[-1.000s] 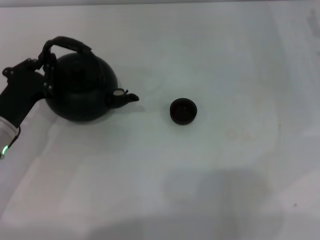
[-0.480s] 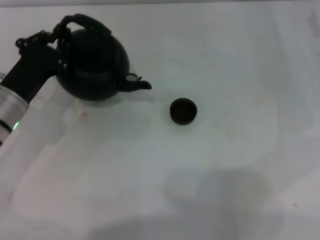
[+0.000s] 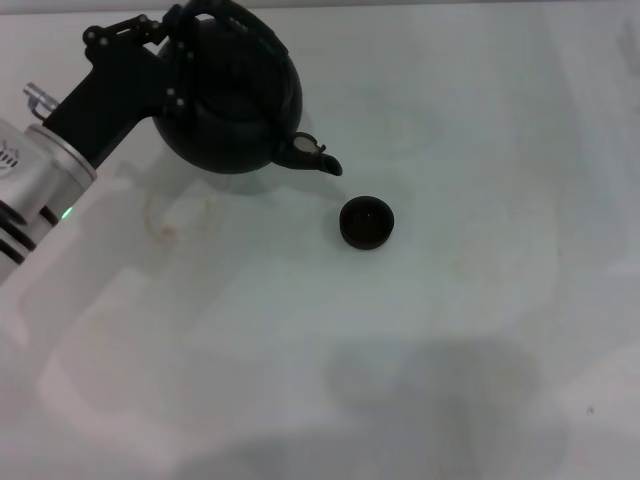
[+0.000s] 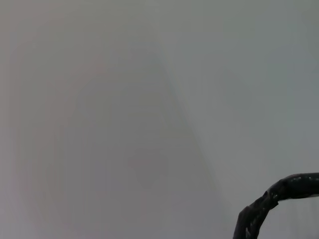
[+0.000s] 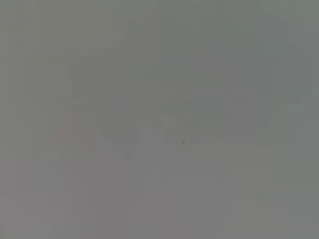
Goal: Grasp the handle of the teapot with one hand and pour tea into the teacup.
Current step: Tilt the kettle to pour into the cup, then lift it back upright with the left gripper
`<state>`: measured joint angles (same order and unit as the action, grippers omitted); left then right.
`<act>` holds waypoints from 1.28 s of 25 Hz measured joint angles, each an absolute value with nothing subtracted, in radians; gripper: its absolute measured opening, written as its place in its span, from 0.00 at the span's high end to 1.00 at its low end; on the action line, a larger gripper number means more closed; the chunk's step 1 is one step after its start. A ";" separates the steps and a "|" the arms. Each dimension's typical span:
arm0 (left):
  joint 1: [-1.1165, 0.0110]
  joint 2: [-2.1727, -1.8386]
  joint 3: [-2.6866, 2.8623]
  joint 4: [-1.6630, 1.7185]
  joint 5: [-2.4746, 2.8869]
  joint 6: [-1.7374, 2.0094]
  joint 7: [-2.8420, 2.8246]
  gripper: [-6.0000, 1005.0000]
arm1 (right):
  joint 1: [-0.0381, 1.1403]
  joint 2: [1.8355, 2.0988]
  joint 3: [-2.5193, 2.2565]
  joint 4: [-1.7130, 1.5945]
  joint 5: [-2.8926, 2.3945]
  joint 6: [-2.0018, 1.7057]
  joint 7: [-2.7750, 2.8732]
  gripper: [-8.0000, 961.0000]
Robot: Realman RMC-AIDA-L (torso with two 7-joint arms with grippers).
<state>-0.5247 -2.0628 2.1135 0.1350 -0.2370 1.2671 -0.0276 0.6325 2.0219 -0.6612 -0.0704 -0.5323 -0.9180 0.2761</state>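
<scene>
In the head view the large round black teapot (image 3: 232, 100) hangs above the white table at the upper left, tilted, its short spout (image 3: 318, 156) pointing right and down toward the teacup. My left gripper (image 3: 178, 40) is shut on the arched handle (image 3: 240, 18) at the teapot's top left. The small dark teacup (image 3: 366, 222) stands on the table, a little right of and below the spout tip, apart from it. A piece of the dark handle shows in the left wrist view (image 4: 279, 196). My right gripper is out of view.
The white table (image 3: 400, 350) has faint stains left of centre (image 3: 165, 230). My left arm's silver and black forearm (image 3: 50, 170) crosses the upper left corner. The right wrist view shows only bare grey surface.
My left gripper has lifted the teapot and carried it up and to the right toward the teacup. The spout now tips further down. The teacup has not moved.
</scene>
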 joint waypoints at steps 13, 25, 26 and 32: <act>-0.569 -2.048 2.115 0.129 -0.188 1.258 0.074 0.88 | 0.634 2.027 -0.672 -0.043 -0.538 -0.923 0.272 0.14; -0.651 -2.052 2.114 0.128 -0.129 1.188 0.074 0.89 | 0.624 2.028 -0.673 -0.010 -0.538 -0.960 0.275 0.14; -0.657 -2.053 2.113 0.130 -0.127 1.182 0.075 0.89 | 0.623 2.028 -0.673 -0.006 -0.538 -0.972 0.275 0.14; -0.671 -2.054 2.115 0.145 -0.122 1.177 0.103 0.89 | 0.618 2.028 -0.671 -0.001 -0.537 -0.996 0.276 0.14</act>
